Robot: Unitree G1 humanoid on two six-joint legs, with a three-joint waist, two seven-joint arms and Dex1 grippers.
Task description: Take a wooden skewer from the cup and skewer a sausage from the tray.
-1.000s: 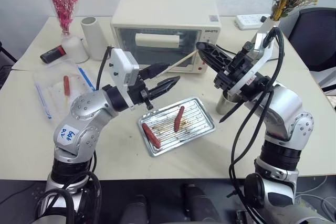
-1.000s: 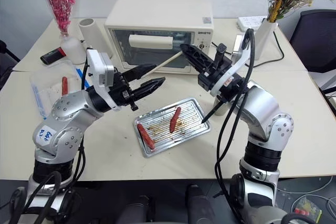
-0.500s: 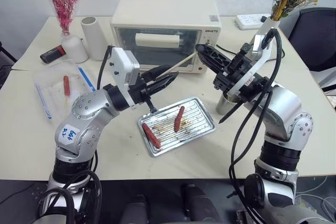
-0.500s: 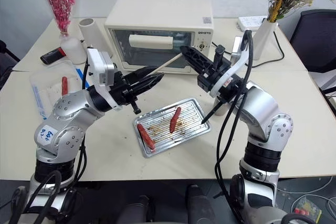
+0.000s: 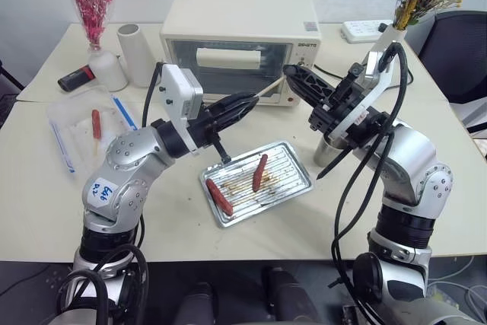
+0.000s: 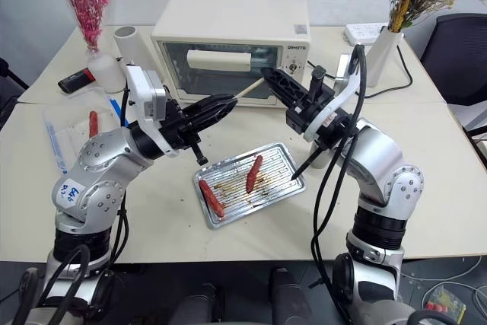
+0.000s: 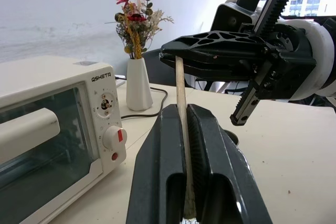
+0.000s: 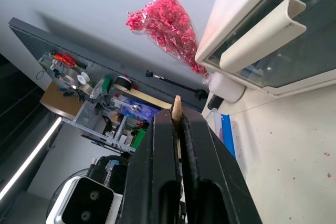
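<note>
Wooden skewer (image 5: 265, 93): thin, pale, tilted, spanning between left hand (image 5: 245, 101) and right hand (image 5: 293, 74), pinched by both. Dark sausage (image 5: 259, 172) lies on the silver ribbed tray (image 5: 294, 159) below the hands. Grey cup (image 5: 328, 151) stands upright under the right hand.

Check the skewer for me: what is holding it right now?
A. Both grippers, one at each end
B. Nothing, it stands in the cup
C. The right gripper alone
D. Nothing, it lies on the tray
A: the skewer spans the gap above the tray, with the left gripper shut on one end and the right gripper shut on the other.
</note>
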